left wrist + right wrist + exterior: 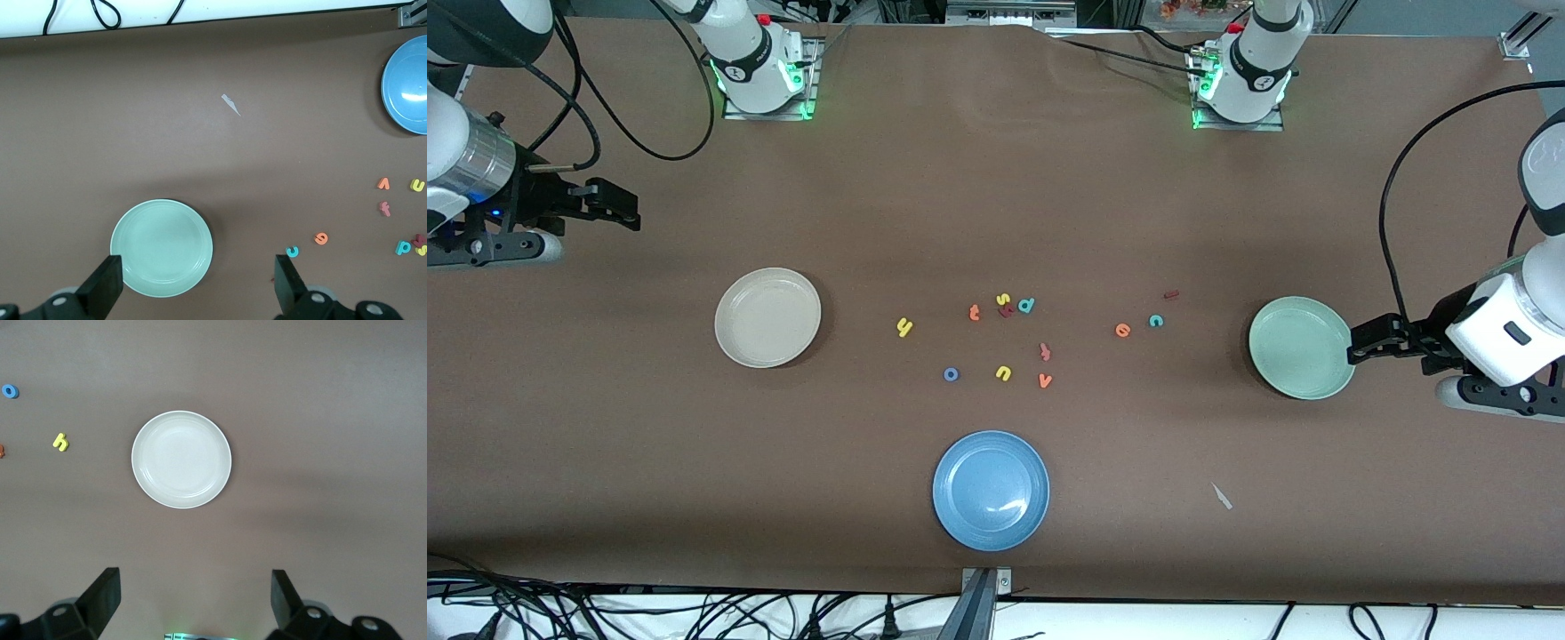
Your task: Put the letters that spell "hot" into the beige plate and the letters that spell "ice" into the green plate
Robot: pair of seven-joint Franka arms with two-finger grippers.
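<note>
Left hand (1352, 345): held wide open, nothing gripped, just beside the green plate (1302, 348).
Right hand (637, 213): held wide open, nothing gripped, over the worktop (996, 204) near the beige plate (767, 317).
Letters: h (904, 327), o (951, 374), t (974, 312), i (1172, 295), c (1155, 320), e (1122, 330) are laid on the worktop between both plates.
</note>
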